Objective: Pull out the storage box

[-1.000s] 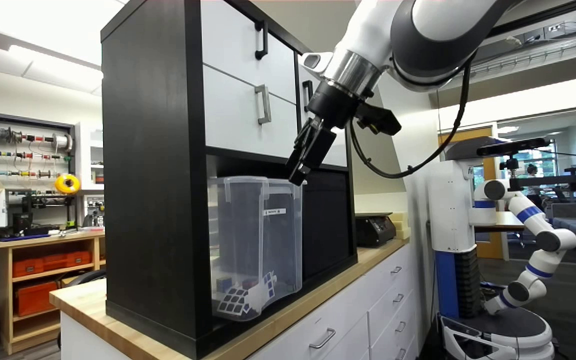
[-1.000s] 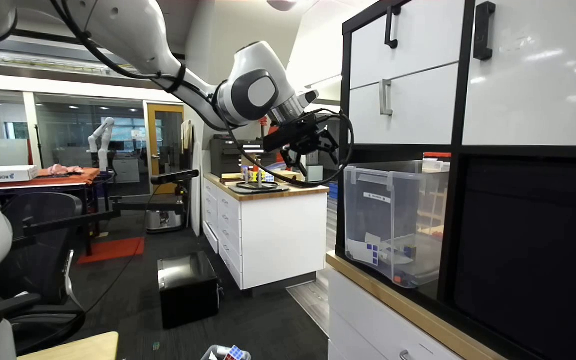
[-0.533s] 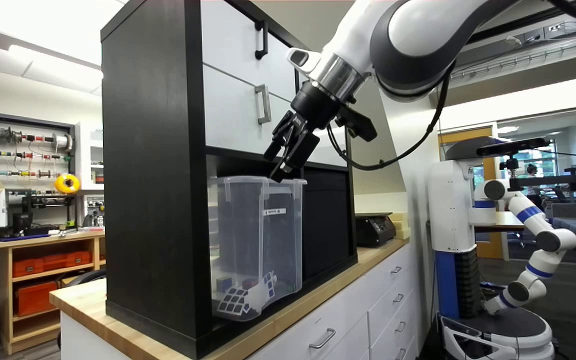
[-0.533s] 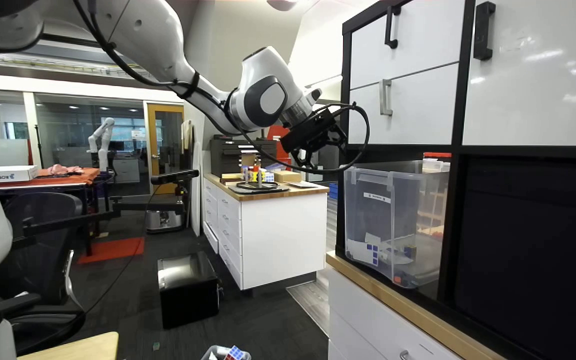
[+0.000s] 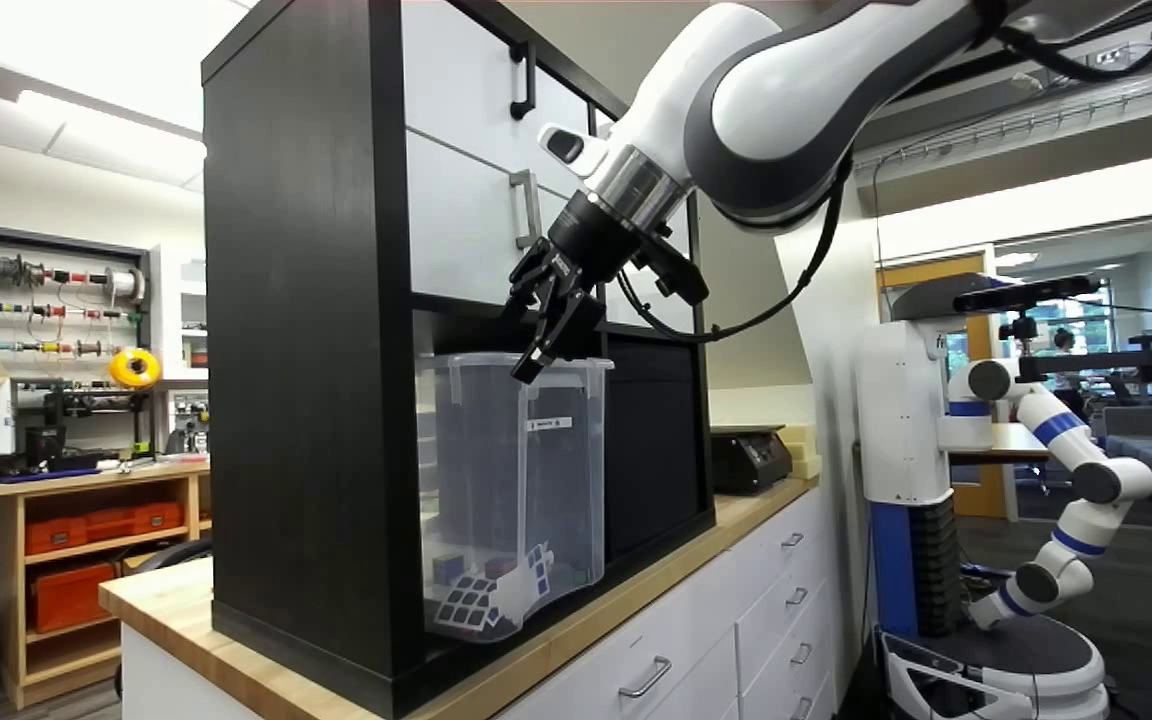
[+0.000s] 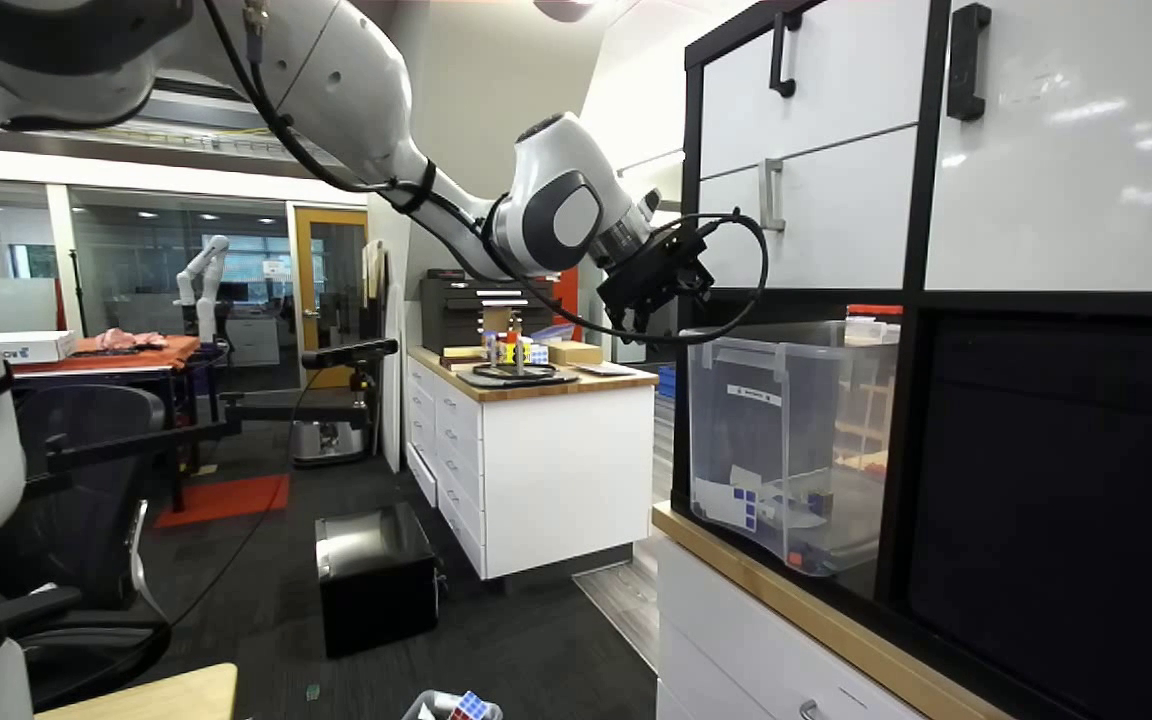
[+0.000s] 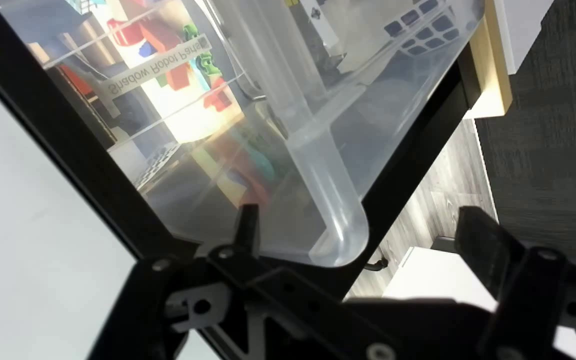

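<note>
The storage box, a clear plastic bin with a rimmed top, stands upright in the lower left opening of the black cabinet in an exterior view (image 5: 566, 490). It also shows in an exterior view (image 6: 736, 440), with white and blue checked pieces inside. My gripper (image 5: 520, 342) is open and empty, tilted downward at the box's front top rim; it also shows in an exterior view (image 6: 658, 305). In the wrist view the fingers (image 7: 360, 220) are wide apart, and the box's rim corner (image 7: 340, 220) appears between them, nearer the left finger. Contact cannot be told.
The black cabinet frame (image 5: 311, 350) surrounds the box closely. White doors with a grey handle (image 5: 528, 208) lie just above the gripper. A wooden counter edge (image 5: 576, 640) and white drawers (image 5: 656, 660) lie below. A white drawer unit (image 6: 566, 470) stands behind the arm.
In an exterior view my gripper has moved leftward and closer to the box's top rim; in an exterior view it has moved rightward toward the cabinet. The fingers are still wide apart. The box has not moved.
</note>
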